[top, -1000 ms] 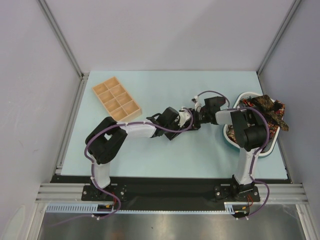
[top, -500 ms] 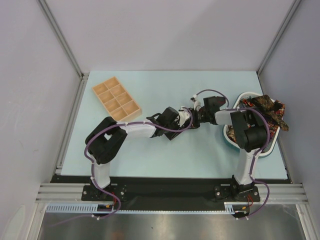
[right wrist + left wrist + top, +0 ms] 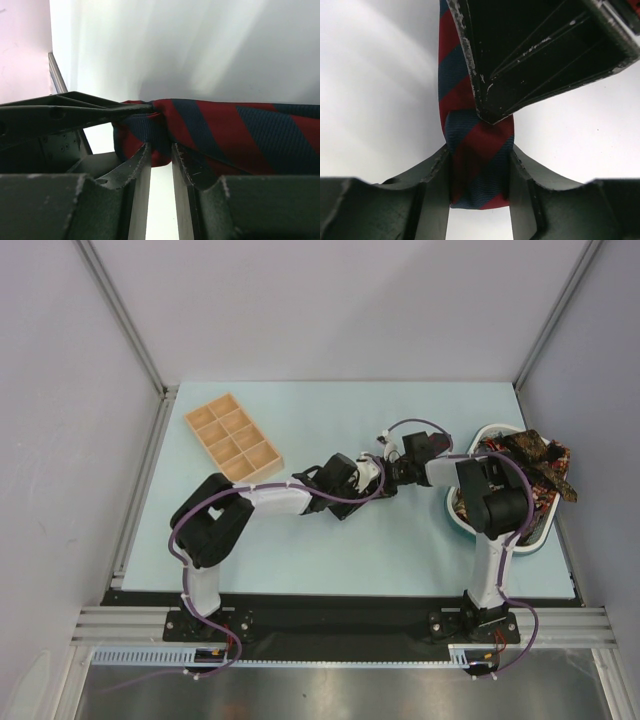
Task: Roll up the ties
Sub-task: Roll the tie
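While left hand (image 3: 480, 155), half-open, clamps striped tie (image 3: 452, 75) fold and right hand (image 3: 161, 147) pinches it narrowly: risk, uneven pull unrolls fold.

wooden tray (image 3: 233, 438) far left, white basin (image 3: 458, 523) right

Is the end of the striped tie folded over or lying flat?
Folded over: in the left wrist view the striped tie lies doubled, its stripes reversing, inside the left pincer.
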`<state>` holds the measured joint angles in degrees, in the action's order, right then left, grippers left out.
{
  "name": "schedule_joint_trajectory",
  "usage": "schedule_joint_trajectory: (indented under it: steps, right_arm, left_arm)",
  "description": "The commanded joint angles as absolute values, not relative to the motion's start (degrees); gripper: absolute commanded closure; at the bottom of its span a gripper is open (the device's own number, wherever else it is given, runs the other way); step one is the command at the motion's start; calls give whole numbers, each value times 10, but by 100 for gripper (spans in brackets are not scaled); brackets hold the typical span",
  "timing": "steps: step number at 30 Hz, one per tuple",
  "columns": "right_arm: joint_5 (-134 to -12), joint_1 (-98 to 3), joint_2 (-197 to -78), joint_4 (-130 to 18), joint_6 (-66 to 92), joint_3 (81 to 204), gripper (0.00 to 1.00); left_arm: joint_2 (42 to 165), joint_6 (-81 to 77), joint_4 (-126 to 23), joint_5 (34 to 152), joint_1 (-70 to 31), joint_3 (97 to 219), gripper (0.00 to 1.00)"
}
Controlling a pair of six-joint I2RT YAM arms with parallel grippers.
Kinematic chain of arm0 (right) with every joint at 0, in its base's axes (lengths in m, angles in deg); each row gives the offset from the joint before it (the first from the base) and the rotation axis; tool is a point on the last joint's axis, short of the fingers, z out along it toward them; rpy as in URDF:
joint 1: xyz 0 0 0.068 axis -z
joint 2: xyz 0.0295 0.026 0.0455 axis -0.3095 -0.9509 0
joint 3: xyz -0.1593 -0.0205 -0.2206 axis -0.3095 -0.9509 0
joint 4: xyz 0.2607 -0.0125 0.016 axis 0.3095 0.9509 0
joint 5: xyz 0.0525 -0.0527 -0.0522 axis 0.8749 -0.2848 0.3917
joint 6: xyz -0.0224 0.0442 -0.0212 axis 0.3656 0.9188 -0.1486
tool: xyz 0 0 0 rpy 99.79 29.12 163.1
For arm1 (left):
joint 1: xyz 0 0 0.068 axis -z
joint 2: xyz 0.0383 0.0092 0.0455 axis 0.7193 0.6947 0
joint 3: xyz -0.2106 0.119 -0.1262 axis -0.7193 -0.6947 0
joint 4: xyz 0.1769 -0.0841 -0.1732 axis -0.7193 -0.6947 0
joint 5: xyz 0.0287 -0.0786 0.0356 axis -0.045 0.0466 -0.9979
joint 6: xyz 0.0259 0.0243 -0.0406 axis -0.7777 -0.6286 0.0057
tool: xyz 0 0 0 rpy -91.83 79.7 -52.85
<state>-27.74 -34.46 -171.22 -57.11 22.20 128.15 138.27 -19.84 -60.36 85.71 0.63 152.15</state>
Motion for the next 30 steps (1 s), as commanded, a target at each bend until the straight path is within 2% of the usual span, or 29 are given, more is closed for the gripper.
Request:
schedule_joint_trajectory:
  steps: [1,4,10,15,18,26,30]
  right_arm:
    - [-282,-355,-1728,-544,203,1295,72]
    - [-282,-358,-1729,-544,200,1296,72]
    - [-280,-359,-1726,-544,201,1297,73]
    - [-280,-359,-1724,-544,203,1296,72]
    - [-282,-357,-1717,-550,206,1291,72]
    - [-319,-312,-1613,-627,250,1222,68]
    - [-454,-310,-1495,-628,246,1158,62]
  left_arm:
    - [1397,-201,-655,844,-2,1522,51]
    - [1399,-201,-655,845,-2,1525,45]
    - [1411,-202,-656,845,-2,1535,45]
    - [1417,-208,-655,868,-2,1546,60]
    - [1419,-209,-660,870,-2,1546,66]
    - [1422,-203,-674,859,-2,1538,69]
    - [1426,-199,-681,851,-2,1544,69]
